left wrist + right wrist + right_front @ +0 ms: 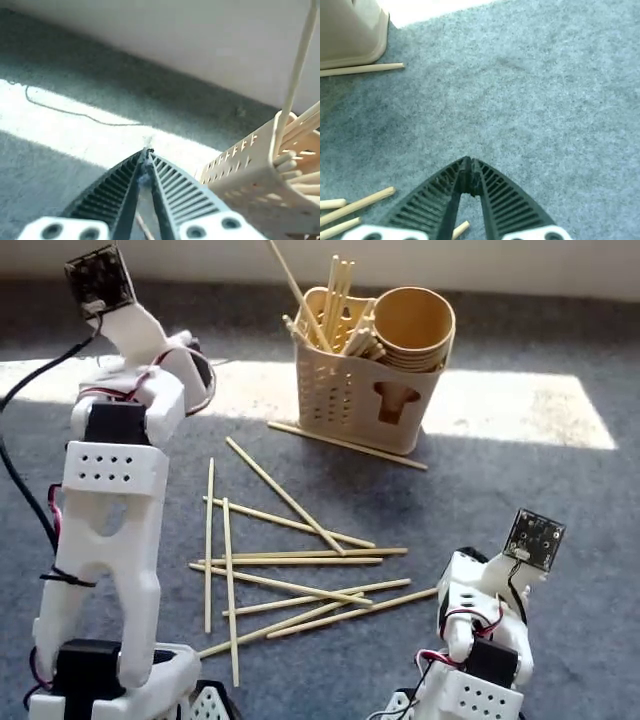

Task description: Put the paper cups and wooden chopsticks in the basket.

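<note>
Many chopsticks (290, 560): loose, centre of frame.
Paper cups (412, 325): already in basket (340, 390).
Left gripper (146, 157), right gripper (469, 166): closed, empty.
Next: probably open over one, pinch.

The basket (360, 390) stands at the back of the worktop (560, 510), near the middle. The paper cups (412, 325) sit stacked in its right part, and a bundle of chopsticks (335, 300) stands in its left part. A single chopstick (345, 445) lies just before the basket's base. The loose chopsticks (290, 570) lie crossed over one another farther forward, between the left arm (120, 490) and the right arm (485, 640), which is at the front right.
</note>
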You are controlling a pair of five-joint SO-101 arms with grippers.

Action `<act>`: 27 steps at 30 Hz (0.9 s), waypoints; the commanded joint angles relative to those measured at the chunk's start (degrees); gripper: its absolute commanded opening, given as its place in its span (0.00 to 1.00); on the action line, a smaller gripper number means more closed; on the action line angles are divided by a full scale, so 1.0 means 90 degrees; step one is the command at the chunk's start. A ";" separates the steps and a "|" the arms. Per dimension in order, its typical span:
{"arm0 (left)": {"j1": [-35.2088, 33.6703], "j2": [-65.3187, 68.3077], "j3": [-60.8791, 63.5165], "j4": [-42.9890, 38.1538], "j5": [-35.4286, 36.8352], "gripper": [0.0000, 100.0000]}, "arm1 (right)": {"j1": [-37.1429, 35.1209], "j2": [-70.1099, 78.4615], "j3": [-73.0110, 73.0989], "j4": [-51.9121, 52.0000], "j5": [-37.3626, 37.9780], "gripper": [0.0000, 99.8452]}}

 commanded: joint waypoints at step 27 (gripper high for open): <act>-0.0083 -0.0249 0.3824 0.0625 -0.1504 0.16 | 0.0063 -0.0015 0.0611 0.0044 -0.0039 0.01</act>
